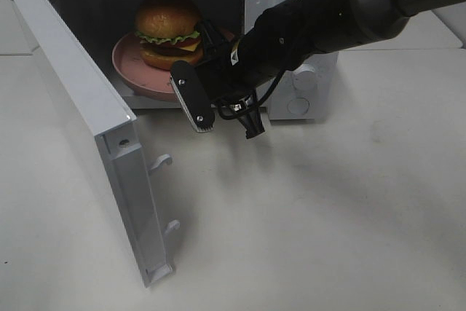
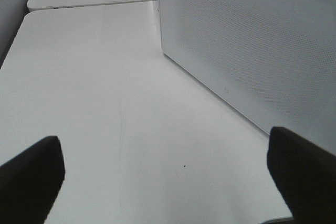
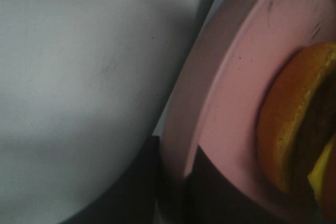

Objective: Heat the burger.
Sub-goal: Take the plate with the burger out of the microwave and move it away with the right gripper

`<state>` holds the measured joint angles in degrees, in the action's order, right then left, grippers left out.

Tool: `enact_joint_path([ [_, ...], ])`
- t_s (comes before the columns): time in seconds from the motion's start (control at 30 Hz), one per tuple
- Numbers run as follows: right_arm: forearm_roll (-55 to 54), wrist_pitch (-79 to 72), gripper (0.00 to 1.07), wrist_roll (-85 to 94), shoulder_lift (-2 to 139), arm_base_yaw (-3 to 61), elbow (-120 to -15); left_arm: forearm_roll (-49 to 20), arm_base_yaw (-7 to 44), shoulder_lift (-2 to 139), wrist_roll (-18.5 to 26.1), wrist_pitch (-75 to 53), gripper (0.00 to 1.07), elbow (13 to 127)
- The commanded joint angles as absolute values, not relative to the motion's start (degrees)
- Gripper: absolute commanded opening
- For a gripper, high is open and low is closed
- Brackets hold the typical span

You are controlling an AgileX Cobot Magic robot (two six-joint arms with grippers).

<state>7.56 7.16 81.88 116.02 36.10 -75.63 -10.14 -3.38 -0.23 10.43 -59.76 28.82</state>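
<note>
The burger [image 1: 167, 30], with its golden bun, green lettuce and yellow cheese, sits on a pink plate [image 1: 131, 63] inside the open microwave [image 1: 309, 81]. My right gripper [image 1: 212, 40] reaches into the cavity from the right. In the right wrist view my right gripper [image 3: 173, 182] is shut on the rim of the pink plate [image 3: 247, 77], with the burger [image 3: 294, 119] close beside it. My left gripper [image 2: 168, 182] is open above bare table with nothing between its fingers [image 2: 31, 177]. It does not show in the exterior view.
The microwave door [image 1: 80, 92] stands swung out to the left, toward the front of the white table [image 1: 328, 216]. In the left wrist view the perforated door panel [image 2: 252, 40] stands close by. The control knobs [image 1: 304, 74] are behind the right arm.
</note>
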Motion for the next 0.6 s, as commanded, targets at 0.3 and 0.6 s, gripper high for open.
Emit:
enact_joint_path([
  [0.3, 7.85, 0.34, 0.00, 81.42, 106.63, 35.52, -63.66, -10.20, -3.32, -1.38, 10.08, -59.76, 1.00, 28.71],
  [0.6, 7.85, -2.69, 0.00, 81.25, 100.50, 35.52, -54.72, -10.20, -3.32, -1.38, 10.08, -59.76, 1.00, 28.71],
])
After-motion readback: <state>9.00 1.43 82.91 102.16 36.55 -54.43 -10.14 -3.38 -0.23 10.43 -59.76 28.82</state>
